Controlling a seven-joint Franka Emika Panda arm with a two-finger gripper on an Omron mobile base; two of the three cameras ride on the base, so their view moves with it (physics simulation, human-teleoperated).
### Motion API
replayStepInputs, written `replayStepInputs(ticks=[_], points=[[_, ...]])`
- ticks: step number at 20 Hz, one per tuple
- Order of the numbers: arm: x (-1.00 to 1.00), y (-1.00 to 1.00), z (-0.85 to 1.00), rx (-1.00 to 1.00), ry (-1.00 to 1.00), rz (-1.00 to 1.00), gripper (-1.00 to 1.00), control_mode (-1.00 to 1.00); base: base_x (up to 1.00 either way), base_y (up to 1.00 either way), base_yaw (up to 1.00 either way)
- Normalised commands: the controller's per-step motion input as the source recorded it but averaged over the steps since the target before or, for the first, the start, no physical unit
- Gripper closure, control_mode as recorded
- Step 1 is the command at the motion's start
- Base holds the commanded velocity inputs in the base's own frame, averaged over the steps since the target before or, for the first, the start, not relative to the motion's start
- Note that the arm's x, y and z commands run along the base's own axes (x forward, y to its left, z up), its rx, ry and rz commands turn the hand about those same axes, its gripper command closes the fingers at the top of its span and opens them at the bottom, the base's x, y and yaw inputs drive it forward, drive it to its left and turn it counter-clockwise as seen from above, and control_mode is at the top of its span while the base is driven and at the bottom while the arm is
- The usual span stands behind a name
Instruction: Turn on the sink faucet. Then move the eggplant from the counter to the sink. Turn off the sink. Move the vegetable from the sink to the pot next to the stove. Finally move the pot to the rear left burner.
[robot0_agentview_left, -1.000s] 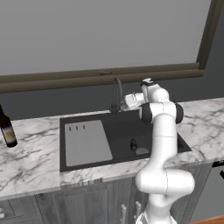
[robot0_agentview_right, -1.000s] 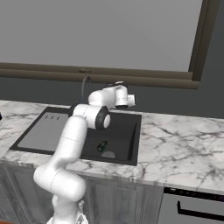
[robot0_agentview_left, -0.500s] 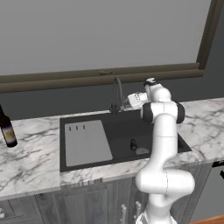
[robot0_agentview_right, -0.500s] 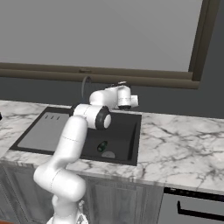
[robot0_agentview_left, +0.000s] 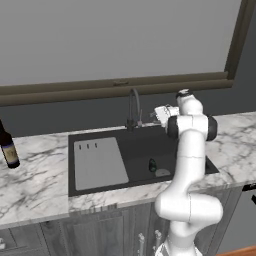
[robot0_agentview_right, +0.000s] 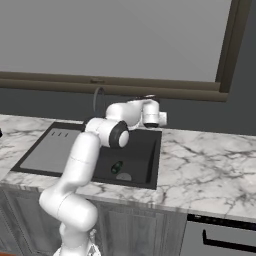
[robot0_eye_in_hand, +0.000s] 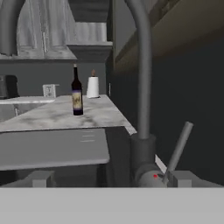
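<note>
The dark faucet (robot0_agentview_left: 133, 107) stands at the back rim of the black sink (robot0_agentview_left: 135, 145). In the hand view its spout (robot0_eye_in_hand: 142, 65) rises just ahead, and its lever handle (robot0_eye_in_hand: 179, 146) tilts up to the right of its base. My gripper (robot0_agentview_left: 162, 114) hovers open just right of the faucet, level with the handle. Its fingertips (robot0_eye_in_hand: 41, 178) are spread wide with nothing between them. The dark eggplant (robot0_agentview_left: 152, 165) lies on the sink floor near the drain, also visible from the right side (robot0_agentview_right: 116, 166).
A wine bottle (robot0_agentview_left: 9, 149) stands on the marble counter at the far left, with a paper towel roll (robot0_eye_in_hand: 92, 86) behind it. A grey drainboard (robot0_agentview_left: 100, 162) covers the sink's left half. An oven front (robot0_agentview_right: 220, 235) sits below the counter at the right.
My hand has drifted a little to the right, away from the faucet. Its jaws stay open. The eggplant has not moved.
</note>
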Motion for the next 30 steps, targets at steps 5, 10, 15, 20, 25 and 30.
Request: replayStepInputs(ticks=[5, 10, 15, 20, 25, 30], points=[[-0.82, -0.01, 0.37, 0.02, -0.05, -0.09, -1.00, -1.00, 0.00, 0.00, 0.00], [-0.80, 0.00, 0.35, 0.00, 0.00, -0.10, -1.00, -1.00, 0.00, 0.00, 0.00], [-0.65, -0.04, 0.40, 0.00, 0.02, -0.13, -1.00, -1.00, 0.00, 0.00, 0.00], [-0.48, -0.14, 0.36, 0.00, 0.12, -0.14, -1.00, -1.00, 0.00, 0.00, 0.00], [-0.39, -0.14, 0.36, 0.00, 0.22, -0.17, -1.00, -1.00, 0.00, 0.00, 0.00], [-0.28, -0.01, 0.22, 0.00, 0.31, -0.16, -1.00, -1.00, 0.00, 0.00, 0.00]])
